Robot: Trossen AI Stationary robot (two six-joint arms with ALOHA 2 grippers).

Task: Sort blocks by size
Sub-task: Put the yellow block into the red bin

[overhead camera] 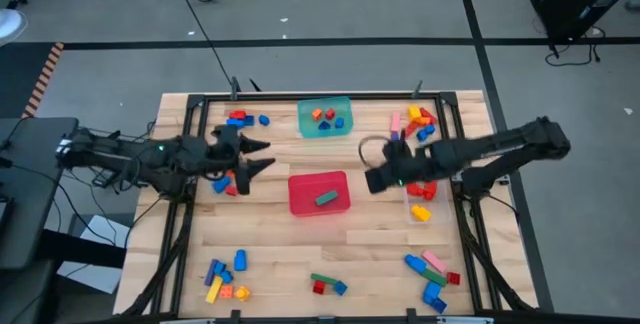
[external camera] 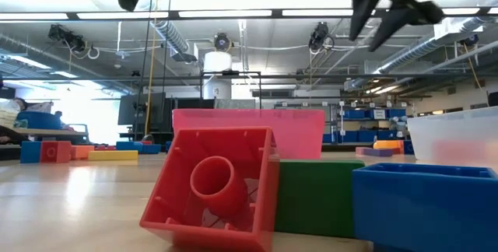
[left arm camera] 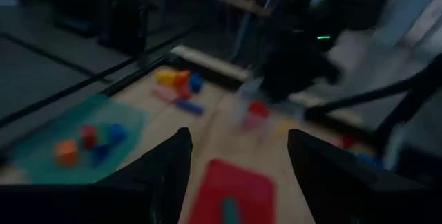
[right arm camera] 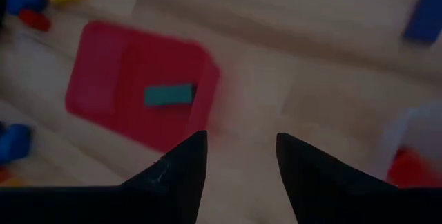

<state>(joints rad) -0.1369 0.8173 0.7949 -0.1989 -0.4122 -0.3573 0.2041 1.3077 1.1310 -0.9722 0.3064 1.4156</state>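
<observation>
We have both arms raised above the middle of the table (overhead camera: 270, 254). The left gripper (overhead camera: 262, 156) hangs left of the red tub (overhead camera: 300, 204) with its jaws apart and nothing between them. The right gripper (overhead camera: 372, 167) hangs between the red tub and the clear tub (overhead camera: 413, 216), its jaws also standing apart and empty in the right wrist view.

The blocks lie in several places: a cluster at the far left (overhead camera: 243, 119), a few under the left arm (overhead camera: 226, 185), a pile at the far right (overhead camera: 418, 123), and three groups along the near edge, at the left (overhead camera: 224, 277), the middle (overhead camera: 326, 284) and the right (overhead camera: 432, 272). One green bar (overhead camera: 326, 198) lies in the red tub, small pieces sit in the teal tub (overhead camera: 306, 127), and some sit in the clear tub.

To do this step well, we judge that each gripper should pick one block clear of its neighbours, come straight down over it with the jaws across its narrow sides, and avoid nudging the tub walls.
</observation>
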